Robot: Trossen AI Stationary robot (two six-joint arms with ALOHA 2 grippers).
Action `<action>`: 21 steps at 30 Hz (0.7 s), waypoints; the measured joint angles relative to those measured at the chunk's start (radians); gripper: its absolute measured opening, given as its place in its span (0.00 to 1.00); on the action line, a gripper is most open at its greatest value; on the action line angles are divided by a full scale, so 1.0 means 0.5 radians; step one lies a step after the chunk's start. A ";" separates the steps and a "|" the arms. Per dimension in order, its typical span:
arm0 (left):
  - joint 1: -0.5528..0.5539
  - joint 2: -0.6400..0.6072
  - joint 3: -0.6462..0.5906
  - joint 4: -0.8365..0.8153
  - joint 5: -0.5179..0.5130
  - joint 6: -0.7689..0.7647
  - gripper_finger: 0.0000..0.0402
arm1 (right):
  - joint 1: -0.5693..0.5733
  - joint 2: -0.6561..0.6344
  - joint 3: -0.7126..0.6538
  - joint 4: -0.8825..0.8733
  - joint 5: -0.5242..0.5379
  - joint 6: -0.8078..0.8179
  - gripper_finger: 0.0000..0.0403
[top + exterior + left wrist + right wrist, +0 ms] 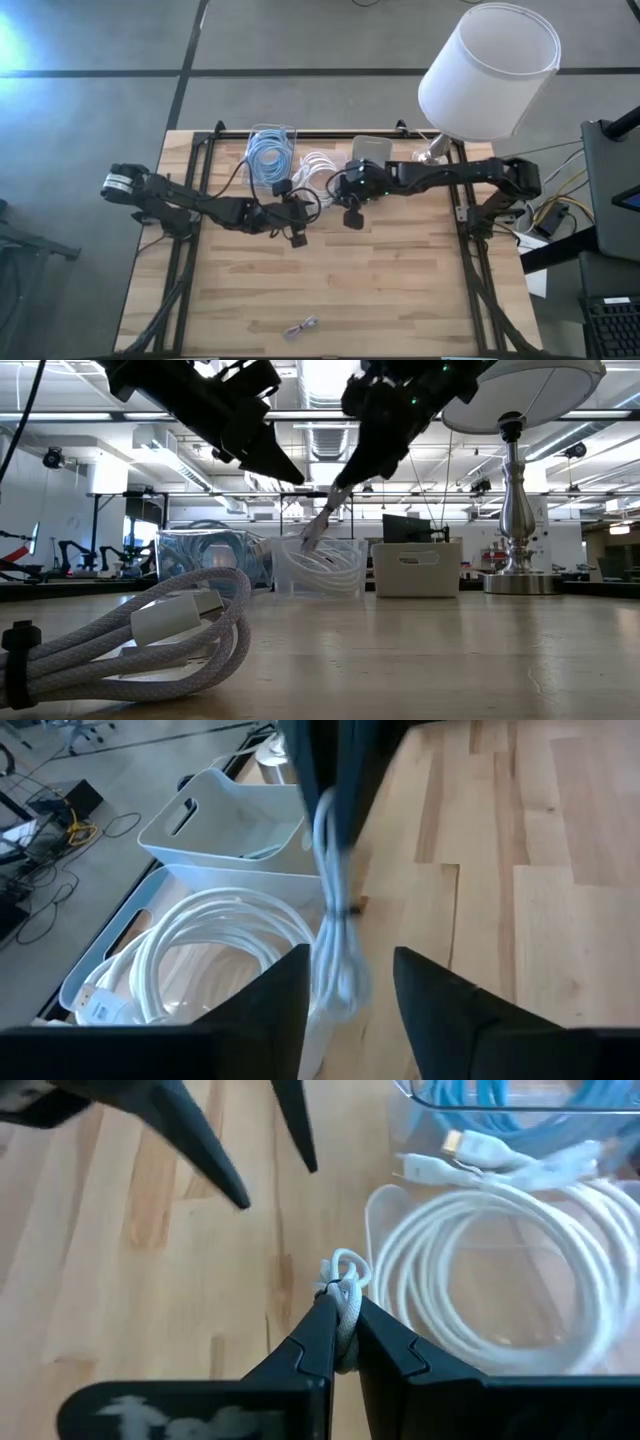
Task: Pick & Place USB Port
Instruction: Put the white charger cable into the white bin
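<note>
Left arm: reaches from the table's left edge toward its back middle, wrist held above the wood
Left gripper: fingers apart, pointing mostly sideways to the right, clear of the table, nothing between them
Right arm: stretches from the table's right edge along its back toward the middle
Right gripper: close beside the left one, above the table, fingers pinched on a thin white cable
</note>
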 joint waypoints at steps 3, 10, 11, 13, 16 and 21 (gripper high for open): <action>0.000 0.000 -0.001 -0.002 -0.006 -0.033 0.38 | 0.002 -0.120 0.002 -0.165 0.060 0.085 0.06; 0.000 0.000 -0.001 -0.019 -0.006 -0.080 0.38 | 0.024 -0.436 -0.136 -0.415 0.745 0.294 0.06; 0.000 0.000 -0.001 -0.020 -0.006 -0.081 0.38 | 0.022 -0.483 -0.173 -0.423 0.846 0.328 0.06; 0.000 0.000 -0.001 -0.021 -0.005 -0.082 0.38 | -0.006 -0.576 -0.237 -0.417 1.021 0.403 0.06; 0.000 0.000 -0.001 -0.025 -0.005 -0.084 0.38 | -0.073 -0.696 -0.330 -0.416 1.289 0.469 0.06; 0.000 0.000 -0.001 -0.030 -0.005 -0.105 0.38 | -0.250 -0.814 -0.485 -0.409 1.450 0.553 0.06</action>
